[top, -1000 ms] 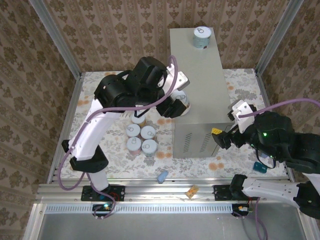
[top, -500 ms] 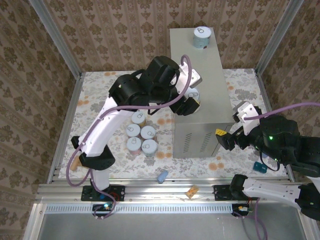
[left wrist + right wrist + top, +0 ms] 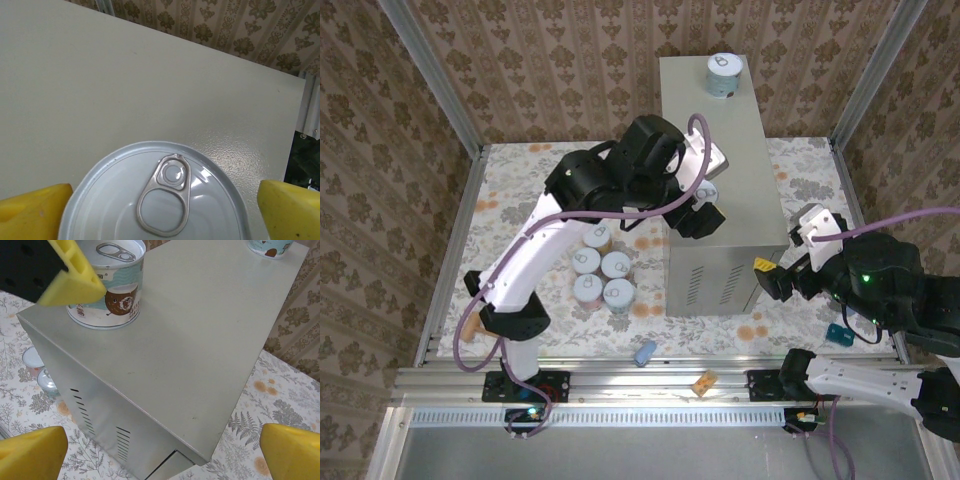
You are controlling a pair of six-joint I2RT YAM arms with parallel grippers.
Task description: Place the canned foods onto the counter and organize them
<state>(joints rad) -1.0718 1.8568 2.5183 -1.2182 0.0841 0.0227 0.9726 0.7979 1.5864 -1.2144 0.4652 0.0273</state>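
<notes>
**Canned foods** (image 3: 588, 289): seven tins, pull-tab lids, pastel labels.

- On the counter (image 3: 745, 140), two. Near can (image 3: 708, 191) upright toward the near left corner of the top. Far can (image 3: 722, 75) upright by the far edge.
- On the table (image 3: 570, 325), five. Table cans (image 3: 618, 265) upright in a tight cluster just beside the counter's left face.

**Left gripper** (image 3: 162, 205): jaws apart, yellow fingers (image 3: 32, 210) flanking the near can's lid. Sliver of counter top visible beside the right-hand one. Not clamped, by the look of it.

**Right gripper** (image 3: 162, 440): jaws wide apart, holding nothing, off the counter's near right corner.

**Handling (judged):** rigid metal wall, no give under a firm squeeze. Fairly heavy if full. Smooth label, probably a little slippery. Steady on the flat base, apt to roll if tipped.

**Best hold (judged):** from above, across the body just below the rim, clear of the pull tab. Little finger room inside the cluster, so outer tins first.
</notes>
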